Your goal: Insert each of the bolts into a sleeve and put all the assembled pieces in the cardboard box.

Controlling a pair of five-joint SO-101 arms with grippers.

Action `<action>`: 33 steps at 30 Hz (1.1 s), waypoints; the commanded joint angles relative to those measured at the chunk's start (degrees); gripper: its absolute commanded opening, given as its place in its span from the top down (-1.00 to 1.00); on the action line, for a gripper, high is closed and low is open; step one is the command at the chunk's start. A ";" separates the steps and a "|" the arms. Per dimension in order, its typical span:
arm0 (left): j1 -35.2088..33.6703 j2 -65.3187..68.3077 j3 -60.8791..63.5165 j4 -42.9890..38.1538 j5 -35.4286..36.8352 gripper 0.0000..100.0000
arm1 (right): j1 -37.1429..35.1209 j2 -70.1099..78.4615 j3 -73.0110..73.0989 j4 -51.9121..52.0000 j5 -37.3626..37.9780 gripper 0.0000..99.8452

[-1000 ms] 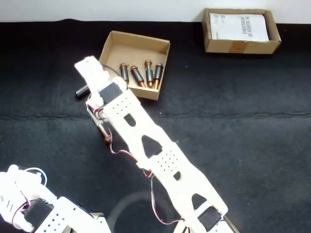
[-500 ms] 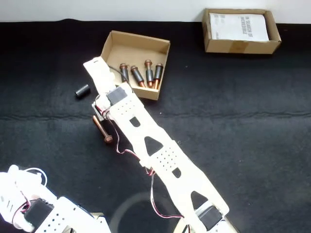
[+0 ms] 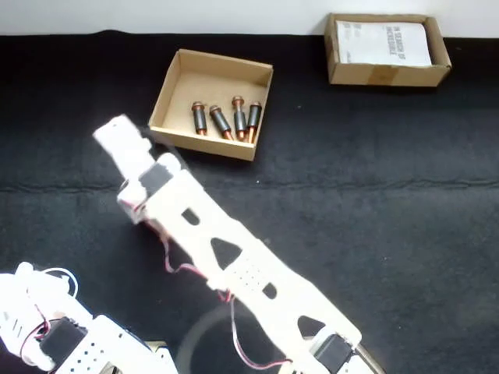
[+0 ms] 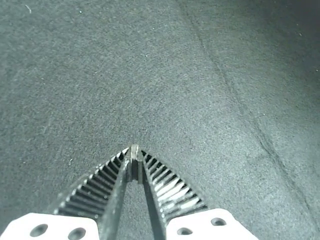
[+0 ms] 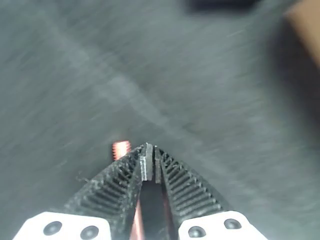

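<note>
bolt (image 5: 120, 147) | under right end effector (image 5: 149, 161) — threaded tip just beside it

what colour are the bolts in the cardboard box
Copper bolts in dark grey sleeves, clearest in the high view.

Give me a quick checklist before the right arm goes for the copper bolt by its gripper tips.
1. Copper bolt located beside right gripper tips: ok.
2. Right gripper open for grasping: not ok, shut.
3. Free sleeve located: cannot tell.
4. Open brown cardboard box has room beside four assembled pieces: ok.
5. Left gripper out of the way, shut over black mat: ok.
</note>
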 commanded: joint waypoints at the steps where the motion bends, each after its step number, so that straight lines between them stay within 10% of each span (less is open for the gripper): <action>1: 0.48 -0.57 1.10 -0.09 -0.26 0.98 | -5.32 -1.80 -4.44 5.23 0.18 0.99; 11: 0.22 -0.57 1.10 -0.09 -0.26 0.98 | -5.93 -1.19 -11.21 5.14 0.62 0.99; 33: 0.13 -0.57 1.10 -0.18 -0.26 0.98 | 7.43 1.71 0.04 -51.03 0.62 0.98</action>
